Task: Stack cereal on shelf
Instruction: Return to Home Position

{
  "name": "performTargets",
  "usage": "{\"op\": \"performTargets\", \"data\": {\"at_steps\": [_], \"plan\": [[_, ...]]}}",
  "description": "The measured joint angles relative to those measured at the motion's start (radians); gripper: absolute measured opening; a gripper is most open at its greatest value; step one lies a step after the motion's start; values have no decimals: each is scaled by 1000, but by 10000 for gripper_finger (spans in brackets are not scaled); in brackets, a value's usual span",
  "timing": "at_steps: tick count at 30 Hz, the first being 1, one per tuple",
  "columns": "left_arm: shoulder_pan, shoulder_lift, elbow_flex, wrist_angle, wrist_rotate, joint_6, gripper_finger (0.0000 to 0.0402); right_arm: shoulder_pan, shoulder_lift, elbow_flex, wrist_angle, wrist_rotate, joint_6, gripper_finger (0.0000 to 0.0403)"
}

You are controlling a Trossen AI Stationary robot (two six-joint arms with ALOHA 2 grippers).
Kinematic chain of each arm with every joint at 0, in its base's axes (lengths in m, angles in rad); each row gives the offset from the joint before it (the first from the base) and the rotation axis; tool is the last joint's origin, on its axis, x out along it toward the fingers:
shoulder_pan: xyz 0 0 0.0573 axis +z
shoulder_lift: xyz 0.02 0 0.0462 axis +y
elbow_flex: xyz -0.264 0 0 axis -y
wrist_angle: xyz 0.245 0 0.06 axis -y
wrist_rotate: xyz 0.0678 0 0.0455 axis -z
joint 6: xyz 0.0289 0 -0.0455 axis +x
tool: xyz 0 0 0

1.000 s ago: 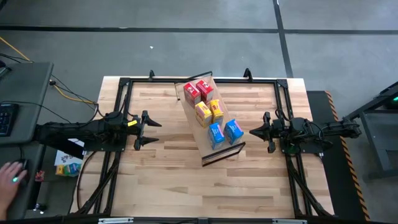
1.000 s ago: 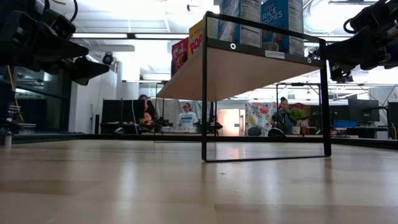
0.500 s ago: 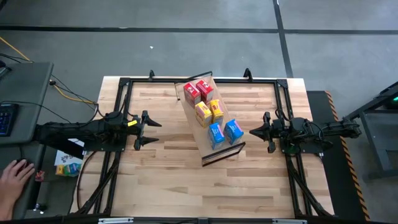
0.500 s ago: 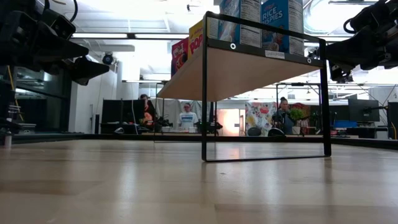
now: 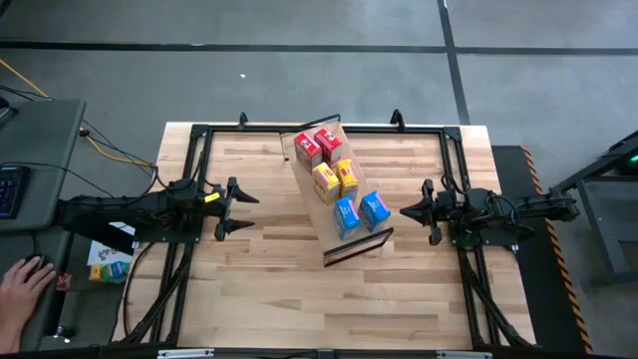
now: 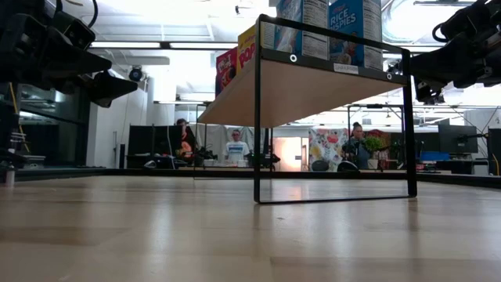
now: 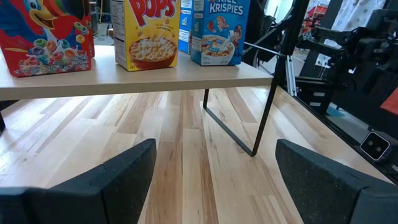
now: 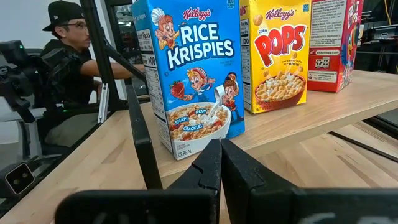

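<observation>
My left arm lies level along the table's left side. The left gripper [image 5: 243,211] points toward the shelf [image 5: 356,242], fingers spread wide with nothing between them. My right arm mirrors it on the right side. The right gripper [image 5: 407,210] has its fingers pressed together and holds nothing. The shelf stands diagonally at mid-tabletop [image 5: 269,289] and carries all six cereal boxes [image 5: 325,182] in pairs: red at the back end, yellow in the middle, blue at the front. The left gripper is well apart from the shelf frame and the right one is close to it, with bare wood between each gripper and the shelf and along the front edge.
</observation>
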Motion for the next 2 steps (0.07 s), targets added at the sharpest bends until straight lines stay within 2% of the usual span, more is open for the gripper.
{"op": "performTargets", "data": {"at_steps": [2], "plan": [[0, 0, 0, 0, 0, 0, 322, 0, 0, 0, 0, 0, 0, 0]]}}
